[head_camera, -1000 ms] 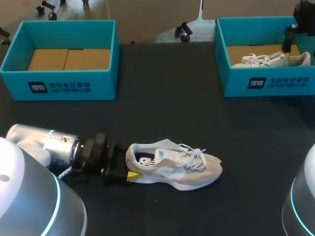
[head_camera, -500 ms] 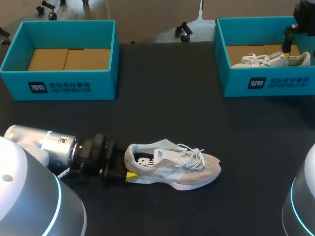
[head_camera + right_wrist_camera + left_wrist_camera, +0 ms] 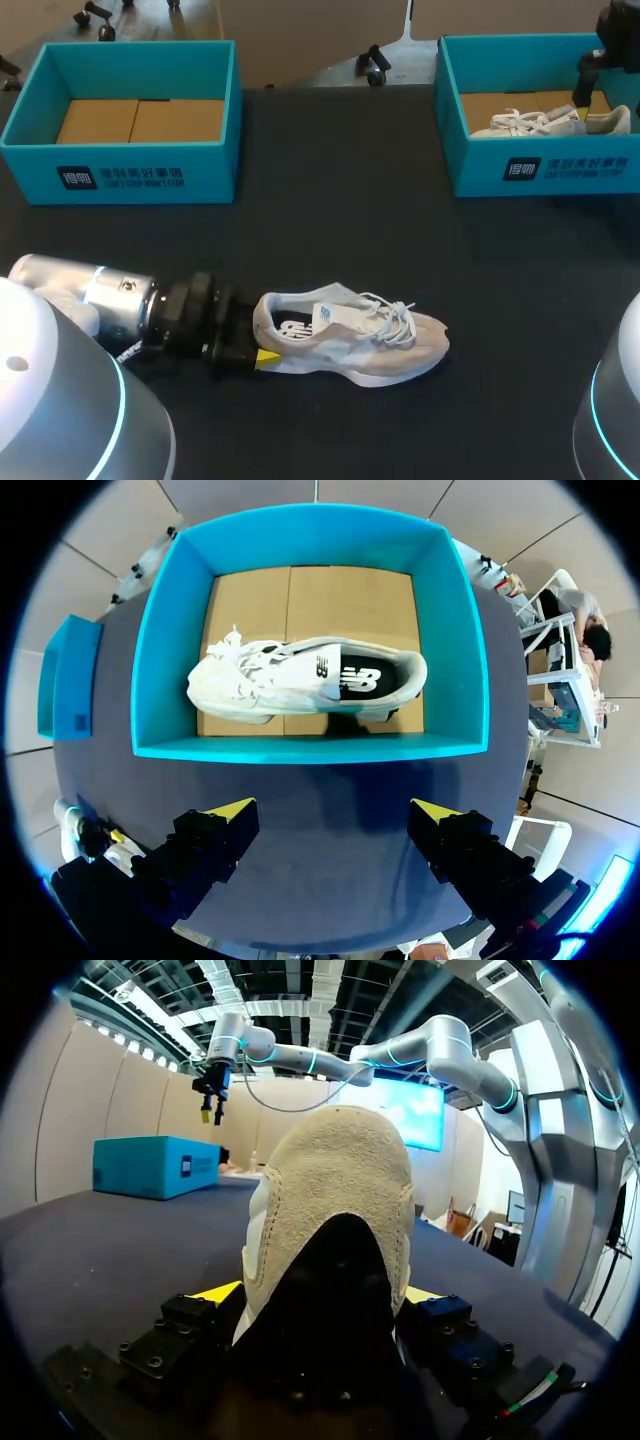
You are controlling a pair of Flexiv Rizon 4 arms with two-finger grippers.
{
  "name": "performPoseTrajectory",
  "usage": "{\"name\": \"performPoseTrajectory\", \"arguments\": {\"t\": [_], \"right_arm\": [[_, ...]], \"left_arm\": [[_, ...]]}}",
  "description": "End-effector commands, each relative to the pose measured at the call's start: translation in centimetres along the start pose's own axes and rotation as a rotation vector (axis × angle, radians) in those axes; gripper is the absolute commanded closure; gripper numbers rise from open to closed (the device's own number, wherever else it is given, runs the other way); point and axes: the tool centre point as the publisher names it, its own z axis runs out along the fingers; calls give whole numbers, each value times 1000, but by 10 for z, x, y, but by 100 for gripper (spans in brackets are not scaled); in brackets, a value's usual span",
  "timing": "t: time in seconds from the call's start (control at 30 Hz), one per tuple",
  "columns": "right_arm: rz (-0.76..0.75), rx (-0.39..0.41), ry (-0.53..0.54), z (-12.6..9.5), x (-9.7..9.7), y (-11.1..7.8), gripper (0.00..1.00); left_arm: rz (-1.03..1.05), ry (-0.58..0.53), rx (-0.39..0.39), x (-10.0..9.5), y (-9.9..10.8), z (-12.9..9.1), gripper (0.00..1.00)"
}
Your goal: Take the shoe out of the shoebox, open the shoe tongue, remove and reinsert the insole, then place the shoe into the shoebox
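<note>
Clamped on the heel of a beige suede sneaker with white laces (image 3: pixel 350 335), the left gripper (image 3: pixel 258 357) lies low over the black tabletop (image 3: pixel 380 220), at about 7 o'clock from the table's middle. Its arm comes in nearly flat from the 9 o'clock side. From the left wrist view the rounded suede heel stands right between the two yellow-tipped fingers (image 3: pixel 225 1292), one pressed to each side of it. The sneaker rests on its pale sole at roughly 6 o'clock on the table, with its toe pointing towards 3 o'clock and its laces loose on top.

Over at 2 o'clock sits a teal cardboard shoebox (image 3: pixel 545 170) with its top open. The right gripper (image 3: pixel 335 825) hangs above it, fingers spread wide and holding nothing. Down in that box a white sneaker (image 3: pixel 300 685) with a dark lining lies on the brown cardboard floor, toe towards 9 o'clock and heel towards 3 o'clock.

At 10 o'clock, well apart from both arms, stands a second teal cardboard shoebox (image 3: pixel 125 170), also open, with only its brown cardboard floor showing inside.
</note>
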Motion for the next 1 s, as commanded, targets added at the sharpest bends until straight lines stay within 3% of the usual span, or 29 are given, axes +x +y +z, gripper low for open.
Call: {"name": "performPoseTrajectory", "arguments": {"t": [0.03,0.23,0.5,1.0], "right_arm": [[21,-6,9,-8,4,-8,0],[81,-8,15,-25,35,-51,0],[142,-22,76,-37,93,-121,0],[142,-22,76,-37,93,-121,0]], "left_arm": [[0,-4,-1,2,-1,0,100],[0,-4,-1,2,-1,0,100],[0,-4,-1,2,-1,0,100],[0,-4,-1,2,-1,0,100]]}}
